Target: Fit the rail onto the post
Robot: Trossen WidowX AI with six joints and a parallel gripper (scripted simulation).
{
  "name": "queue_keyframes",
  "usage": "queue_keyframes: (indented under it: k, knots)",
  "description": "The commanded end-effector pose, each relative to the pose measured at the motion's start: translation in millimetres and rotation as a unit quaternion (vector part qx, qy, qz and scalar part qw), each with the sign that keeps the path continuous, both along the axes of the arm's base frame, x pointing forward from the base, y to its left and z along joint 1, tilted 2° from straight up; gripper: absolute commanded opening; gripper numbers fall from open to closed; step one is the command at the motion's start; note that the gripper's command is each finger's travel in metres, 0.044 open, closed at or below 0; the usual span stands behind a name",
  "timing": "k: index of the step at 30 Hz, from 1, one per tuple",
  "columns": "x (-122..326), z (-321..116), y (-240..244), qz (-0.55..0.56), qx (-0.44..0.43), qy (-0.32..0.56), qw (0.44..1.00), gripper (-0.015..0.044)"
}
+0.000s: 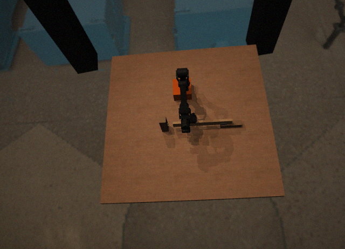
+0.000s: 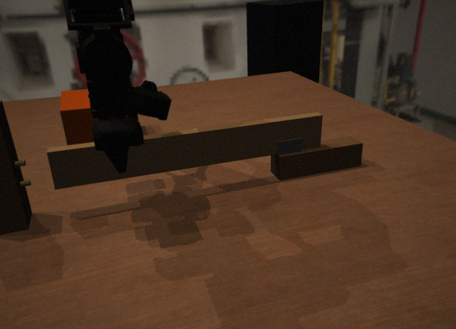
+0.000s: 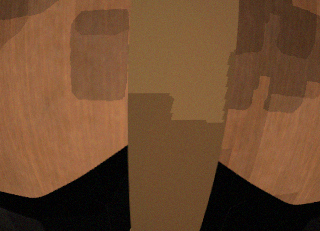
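The long wooden rail [image 1: 208, 123] [image 2: 206, 145] [image 3: 180, 51] is held on edge, its near end raised off the table, and looks close to level. My gripper [image 1: 185, 127] [image 2: 120, 159] [image 3: 163, 150] is shut on it a little in from the near end. The post [image 1: 163, 125] [image 2: 11, 196] stands beyond that end. Its upper peg [image 2: 20, 163] and lower peg [image 2: 25, 183] are bare, with a gap between them and the rail end, at about the rail end's height. The far end is at the bracket [image 2: 290, 146] on the footboard block [image 1: 235, 126] [image 2: 320, 162]. The rail's holes are hidden.
An orange block [image 1: 178, 95] [image 2: 75, 101] stands at the arm's base, behind the rail. The wooden table [image 1: 139, 171] [image 2: 331, 263] carries shadows of the arm and rail. Dark pillars [image 1: 63, 37] [image 1: 268, 20] stand beyond the table's back edge.
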State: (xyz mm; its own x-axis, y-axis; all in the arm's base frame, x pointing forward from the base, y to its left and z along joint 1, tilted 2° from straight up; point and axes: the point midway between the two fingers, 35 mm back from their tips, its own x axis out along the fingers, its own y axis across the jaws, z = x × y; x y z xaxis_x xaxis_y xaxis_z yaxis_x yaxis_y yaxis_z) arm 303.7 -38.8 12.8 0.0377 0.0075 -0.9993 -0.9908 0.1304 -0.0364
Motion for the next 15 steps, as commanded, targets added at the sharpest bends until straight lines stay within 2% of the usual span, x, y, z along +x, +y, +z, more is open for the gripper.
queue_keyframes:
  k: [1,15]
  knots:
    - [1.3,2.3,0.8,-0.001,0.002,-0.007,1.0,0.0]
    - [0.5,1.1,-1.0,-0.001,0.002,-0.007,1.0,0.0]
